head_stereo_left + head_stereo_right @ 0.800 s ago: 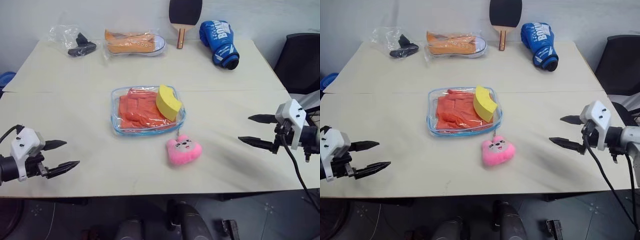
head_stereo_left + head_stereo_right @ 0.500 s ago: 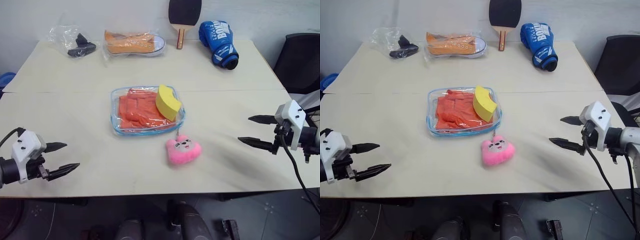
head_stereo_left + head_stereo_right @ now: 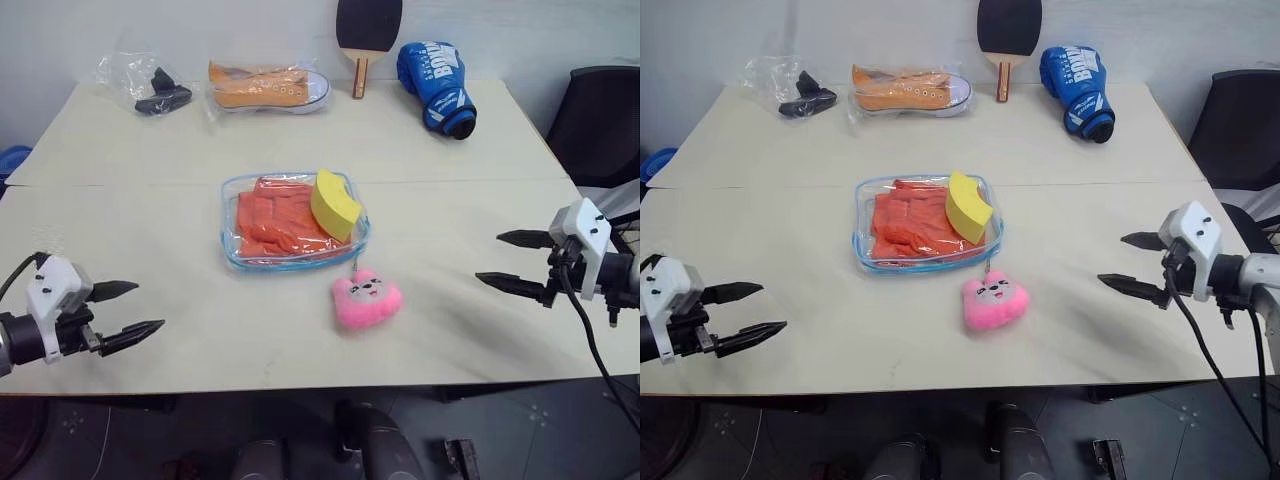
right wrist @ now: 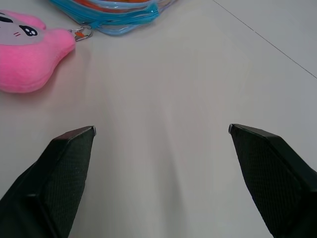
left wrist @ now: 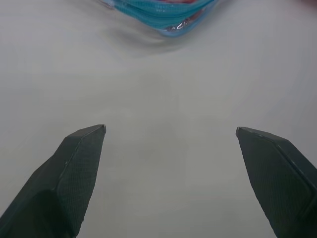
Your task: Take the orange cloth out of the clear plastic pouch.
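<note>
The clear plastic pouch (image 3: 232,205) with blue trim lies flat at the table's centre. Inside it sits the folded orange cloth (image 3: 272,224), with a yellow sponge (image 3: 335,203) over the pouch's right end. A pink plush charm (image 3: 366,297) hangs off the pouch's near corner by a clip. My left gripper (image 3: 128,309) hovers open near the table's front left edge, well short of the pouch. Over the right side my right gripper (image 3: 508,260) is open too, pointing toward the plush. Both hold nothing. The pouch's blue edge (image 5: 163,11) shows ahead of the left fingers.
Along the far edge lie a wrinkly bag with a black item (image 3: 150,85), a wrapped orange sneaker (image 3: 265,85), a table tennis paddle (image 3: 366,35) and a blue boxing glove (image 3: 436,85). A black chair (image 3: 600,120) stands at the right.
The left gripper has stayed almost in place near the front left edge. The right gripper and the table's things have stayed put.
</note>
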